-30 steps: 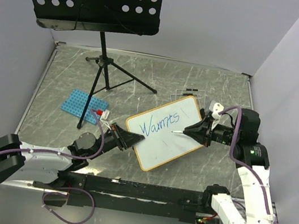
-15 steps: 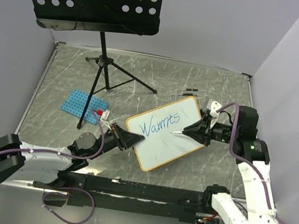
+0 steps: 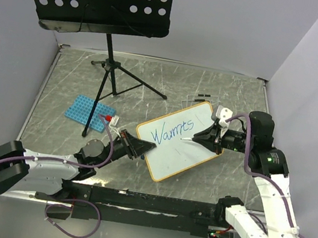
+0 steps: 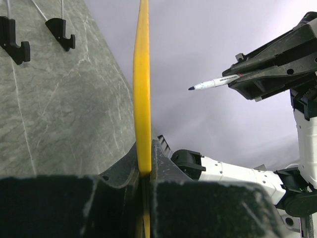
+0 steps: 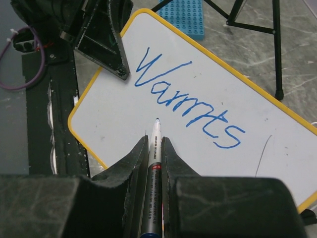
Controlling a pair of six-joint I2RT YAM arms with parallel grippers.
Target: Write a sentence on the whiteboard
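Our left fingers pinch the corner edge of the white, yellow-framed whiteboard. Its blue sentence reads only "Warmts", just beyond the marker pinched between our right fingers.

Soft, even light filled the overhead view, leaving the grey tabletop bright from far edge to near edge with only faint shadows, and the whiteboard showed clean white without glare. In the left wrist view the left gripper was a dark, blurred mass along the bottom, the board's yellow rim sharper against flat lavender. The right wrist view kept the sentence and the marker tip crisp, though the right gripper sat dim and out of focus.
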